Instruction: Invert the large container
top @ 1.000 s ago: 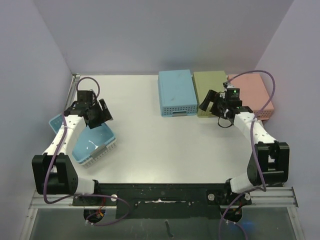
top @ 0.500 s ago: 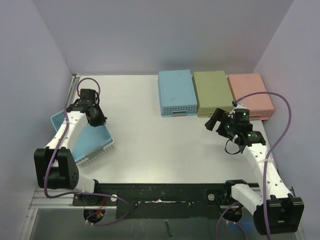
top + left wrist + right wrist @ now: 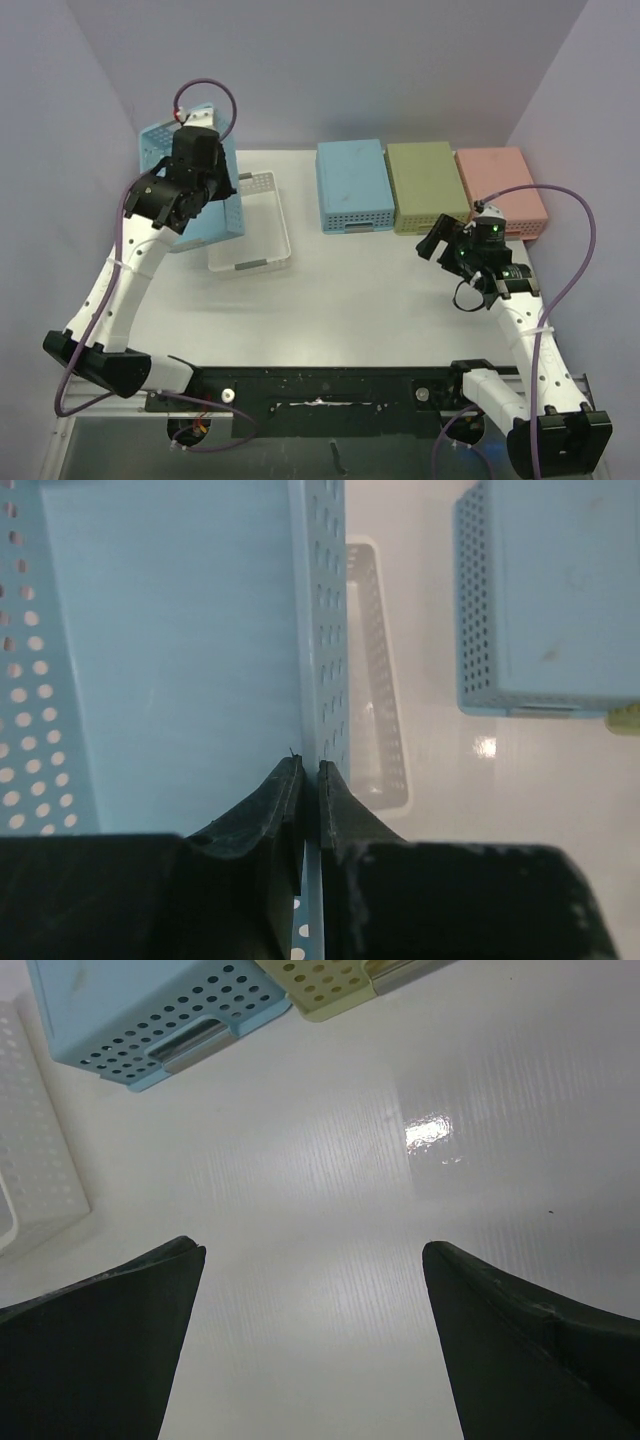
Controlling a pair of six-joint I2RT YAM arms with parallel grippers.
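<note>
The large container [image 3: 218, 207], a light blue perforated basket, hangs tilted in the air at the back left. In the left wrist view its inside [image 3: 170, 660] fills the left half. My left gripper [image 3: 190, 200] [image 3: 310, 772] is shut on its thin side wall [image 3: 322, 630], one finger inside and one outside. My right gripper [image 3: 436, 242] [image 3: 315, 1260] hovers open over bare table at the right, nothing between its fingers.
A white perforated container [image 3: 250, 225] [image 3: 375, 730] [image 3: 30, 1160] lies open side up on the table below the held basket. Upside down along the back stand a blue container [image 3: 352, 185] [image 3: 550, 590] [image 3: 130, 1010], an olive one [image 3: 425, 185] [image 3: 330, 980] and a pink one [image 3: 500, 185].
My left gripper shut on the blue container's wall and lifted it from the front left up toward the back. The white container now shows on the table. My right arm drew back from the far containers.
</note>
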